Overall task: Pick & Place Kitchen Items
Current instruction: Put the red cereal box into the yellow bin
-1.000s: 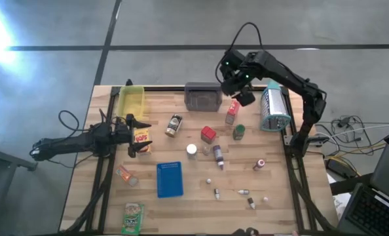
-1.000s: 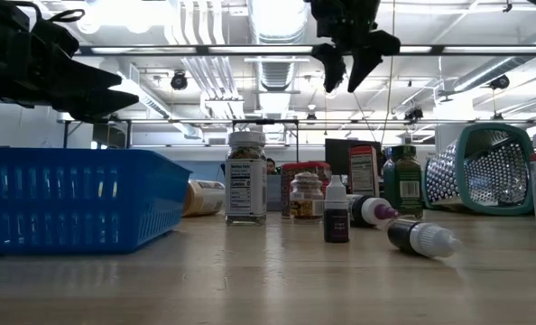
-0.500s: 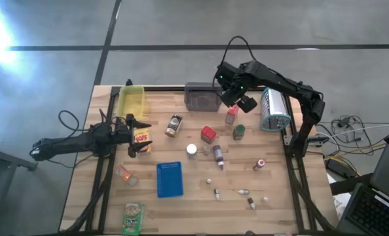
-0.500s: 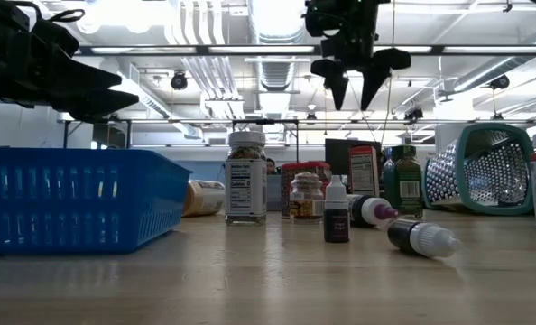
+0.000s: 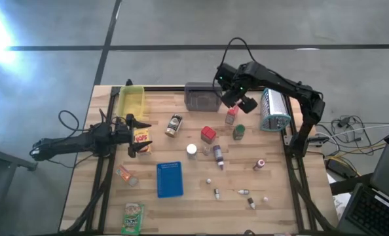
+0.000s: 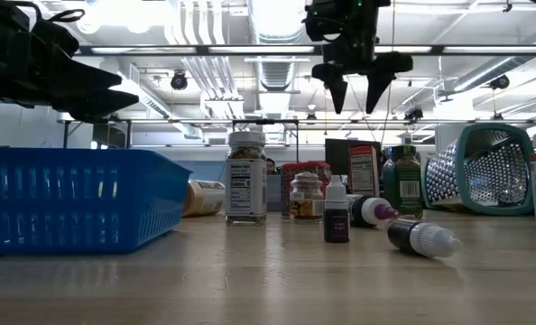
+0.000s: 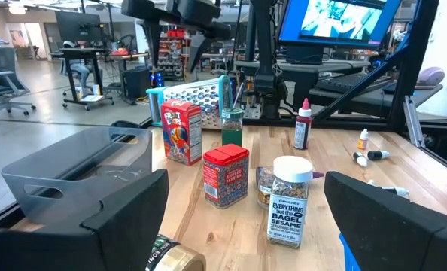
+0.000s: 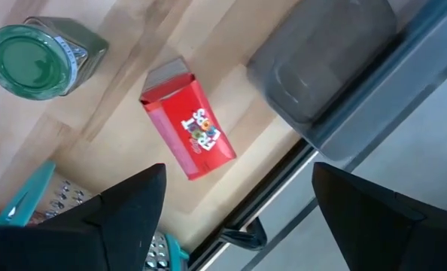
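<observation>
The right gripper (image 5: 237, 105) is held wide open and empty above the red cereal box (image 8: 187, 131); the adjacent green-lidded jar (image 8: 35, 60) could be toppled by a misaligned descent.

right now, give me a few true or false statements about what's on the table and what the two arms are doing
1. The right end effector hangs open above the red cereal box. True.
2. The green-lidded glass jar lies inside the grey plastic bin. False: it stands on the wooden table, outside the bin.
3. The left end effector is open near the yellow snack packet. True.
4. The blue rectangular basket is full of bottles. False: the high view shows nothing in it.
5. The teal-framed metal grater lies on its side at the table's right edge. True.
</observation>
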Robot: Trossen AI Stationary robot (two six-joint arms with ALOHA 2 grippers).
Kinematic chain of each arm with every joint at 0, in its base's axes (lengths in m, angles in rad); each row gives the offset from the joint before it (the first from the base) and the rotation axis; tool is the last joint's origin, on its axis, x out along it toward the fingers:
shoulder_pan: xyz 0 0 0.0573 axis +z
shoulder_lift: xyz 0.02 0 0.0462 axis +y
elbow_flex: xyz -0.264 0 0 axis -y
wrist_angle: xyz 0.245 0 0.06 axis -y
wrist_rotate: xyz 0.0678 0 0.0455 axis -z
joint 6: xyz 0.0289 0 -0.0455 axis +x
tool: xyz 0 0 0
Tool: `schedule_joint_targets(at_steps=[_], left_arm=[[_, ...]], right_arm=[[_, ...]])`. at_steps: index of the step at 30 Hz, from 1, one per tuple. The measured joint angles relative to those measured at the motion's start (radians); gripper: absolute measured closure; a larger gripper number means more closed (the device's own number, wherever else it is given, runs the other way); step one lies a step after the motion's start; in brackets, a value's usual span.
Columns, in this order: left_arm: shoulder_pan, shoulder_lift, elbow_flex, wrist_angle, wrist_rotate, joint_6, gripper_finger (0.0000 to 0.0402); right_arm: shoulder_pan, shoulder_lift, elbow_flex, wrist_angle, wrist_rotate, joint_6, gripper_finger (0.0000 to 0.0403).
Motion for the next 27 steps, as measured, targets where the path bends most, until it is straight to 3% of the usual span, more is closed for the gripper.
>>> schedule_joint_targets(at_steps=[7, 27], left_arm=[[0.0, 0.0, 0.0, 0.0, 0.0, 0.0, 0.0039], [0.0, 0.0, 0.0, 0.0, 0.0, 0.0, 0.0039]], right_arm=[[0.0, 0.0, -0.028, -0.001, 0.0, -0.001, 0.0066], [0.003, 0.003, -0.167, 0.094, -0.001, -0.051, 0.012]])
